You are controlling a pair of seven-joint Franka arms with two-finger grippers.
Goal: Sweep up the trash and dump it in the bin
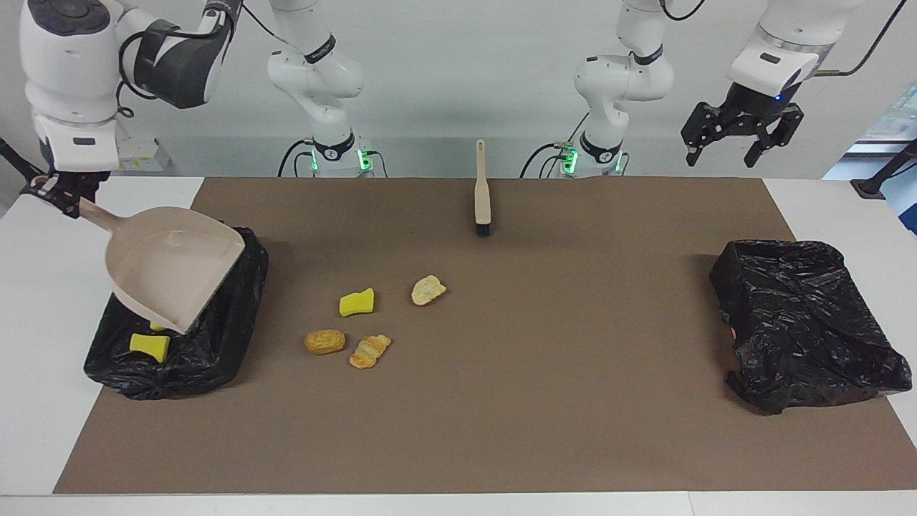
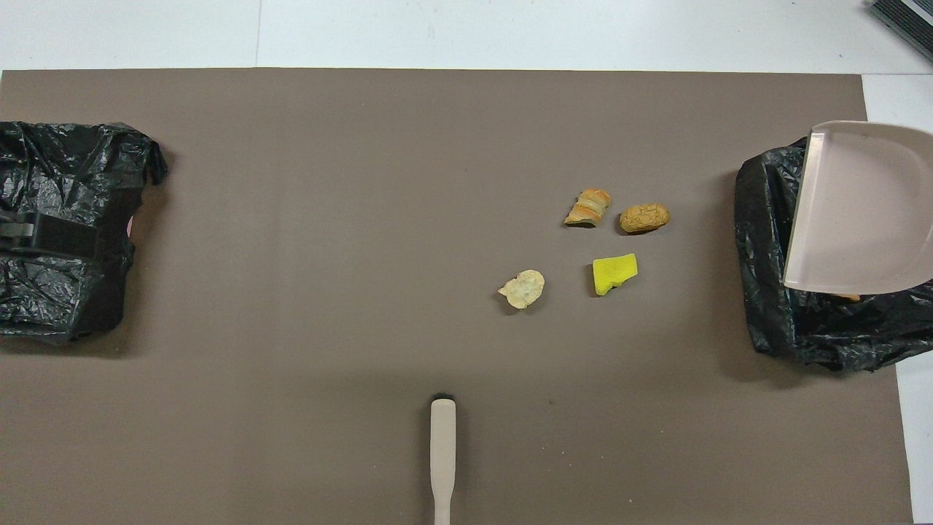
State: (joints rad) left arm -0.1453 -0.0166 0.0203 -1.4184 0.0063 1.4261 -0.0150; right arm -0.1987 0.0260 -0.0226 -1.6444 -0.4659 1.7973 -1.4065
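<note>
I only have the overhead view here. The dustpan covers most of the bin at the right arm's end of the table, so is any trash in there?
Observer: Yes. The facing view shows a yellow sponge chunk lying in the bin, just below the lip of the dustpan.
Operator: What is holding the dustpan?
Observer: The right gripper is shut on its handle. The pan is tilted with its lip down over the bin.
Operator: Is that black bar over the other bin touching it?
Observer: No. That is the left gripper, open and raised well above the table, waiting.
</note>
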